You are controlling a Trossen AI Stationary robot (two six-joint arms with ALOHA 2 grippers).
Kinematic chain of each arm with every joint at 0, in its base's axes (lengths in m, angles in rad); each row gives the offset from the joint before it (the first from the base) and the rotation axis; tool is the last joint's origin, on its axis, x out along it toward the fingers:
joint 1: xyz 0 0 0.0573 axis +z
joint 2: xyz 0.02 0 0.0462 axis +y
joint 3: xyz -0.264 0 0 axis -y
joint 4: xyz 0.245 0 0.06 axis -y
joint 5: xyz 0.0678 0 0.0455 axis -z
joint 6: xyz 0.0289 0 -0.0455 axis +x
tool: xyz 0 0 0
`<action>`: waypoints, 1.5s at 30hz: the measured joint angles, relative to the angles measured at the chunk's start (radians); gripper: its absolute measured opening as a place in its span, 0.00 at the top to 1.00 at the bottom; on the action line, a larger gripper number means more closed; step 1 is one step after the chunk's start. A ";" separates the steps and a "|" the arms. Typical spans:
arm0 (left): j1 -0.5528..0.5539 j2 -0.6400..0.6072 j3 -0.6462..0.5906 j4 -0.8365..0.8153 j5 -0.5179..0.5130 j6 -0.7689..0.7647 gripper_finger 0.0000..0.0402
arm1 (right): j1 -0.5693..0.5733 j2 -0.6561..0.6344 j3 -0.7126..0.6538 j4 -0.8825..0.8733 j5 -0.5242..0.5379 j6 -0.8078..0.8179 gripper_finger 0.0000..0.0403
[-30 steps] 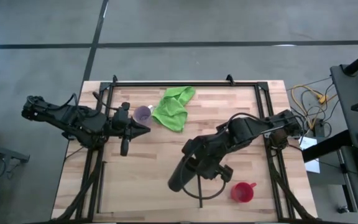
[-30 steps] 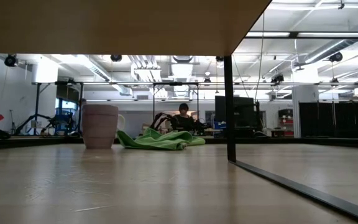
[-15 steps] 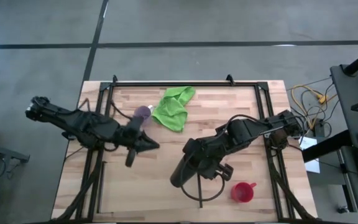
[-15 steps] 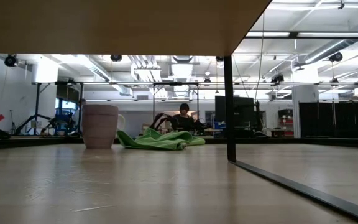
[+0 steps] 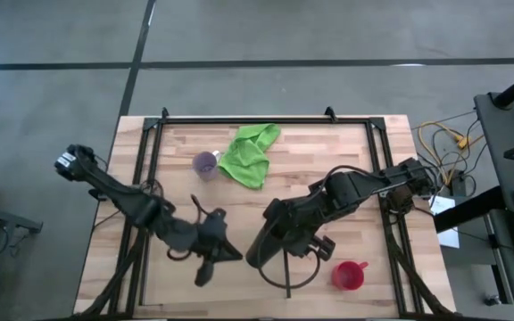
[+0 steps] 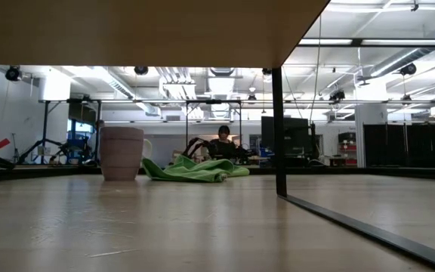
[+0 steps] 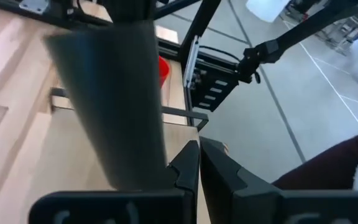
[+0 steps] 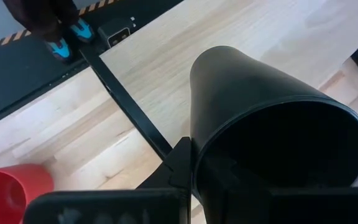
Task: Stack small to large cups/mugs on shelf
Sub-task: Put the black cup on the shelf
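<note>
My right gripper (image 5: 273,234) is shut on the black handleless cup (image 5: 259,248), near the middle of the near half of the table. My left gripper (image 5: 236,257) is shut and empty, just left of that cup, which fills the left wrist view (image 7: 107,106). Whether the left gripper touches the cup I cannot tell. The opaque purple mug (image 5: 205,163) stands upright on its base at the far left, beside the green cloth (image 5: 250,153). The red mug (image 5: 349,275) stands at the near right. The light wood shelf patch (image 5: 172,285) with black bars lies at the near side. My right gripper holds the black cup at its rim (image 8: 194,146). One finger (image 8: 180,163) lies on the outside of the wall; the other is lost in the dark hollow. The cup points away from the fingers, base first, lying on its side, slanting toward the table's near left.
A thin black cable loop hangs from my right arm, left of the red mug. Black frame bars (image 5: 266,119) edge the table. In the low view a wood board's underside (image 6: 127,30) and a black upright (image 6: 278,128) show. A person's shoes (image 8: 67,31) stand past the table's edge.
My left gripper has left the purple mug's side and swung toward the table's near edge and right, ending close to the black cup. The purple mug stays where it was. My right gripper has kept the black cup nearly in place.
</note>
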 joint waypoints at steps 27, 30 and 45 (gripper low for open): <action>-0.010 0.119 -0.002 0.040 -0.071 -0.019 1.00 | 0.022 0.000 -0.002 0.066 0.000 0.173 0.98; -0.010 0.119 -0.002 0.040 -0.071 -0.019 1.00 | 0.022 0.000 -0.002 0.072 0.006 0.173 0.98; -0.010 0.119 -0.017 0.041 -0.072 -0.020 1.00 | 0.023 0.000 -0.002 0.103 0.029 0.224 0.98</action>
